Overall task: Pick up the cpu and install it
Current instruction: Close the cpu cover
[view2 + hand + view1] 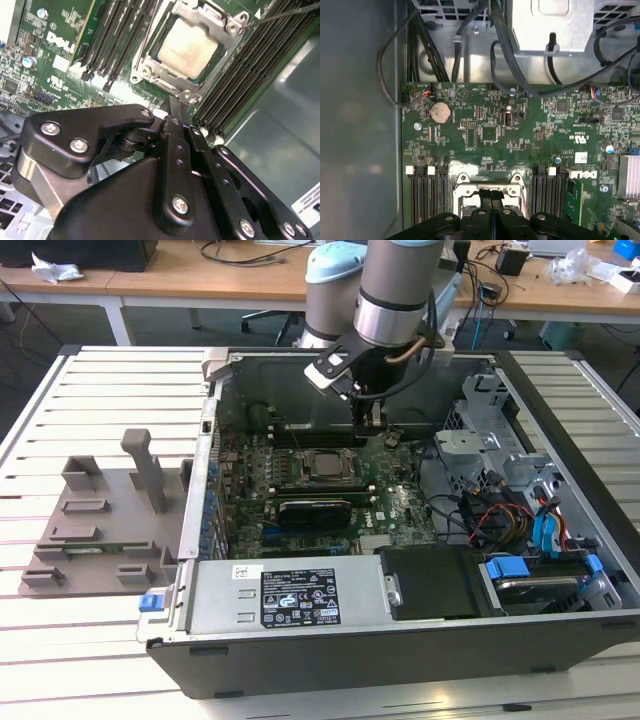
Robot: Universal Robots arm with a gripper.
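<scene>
Over the motherboard (400,505), the gripper (491,196) hangs pinched shut and empty near the socketed cpu (187,49); any skew in its seating could foul the socket frame (161,82).

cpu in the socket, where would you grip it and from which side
The small flat square silvery-grey cpu lies face up, flat inside the metal socket frame on the green motherboard. Probably best taken by two opposite edges, coming straight down from above; its sides are sunk in the frame, so a sideways approach looks blocked.
</scene>
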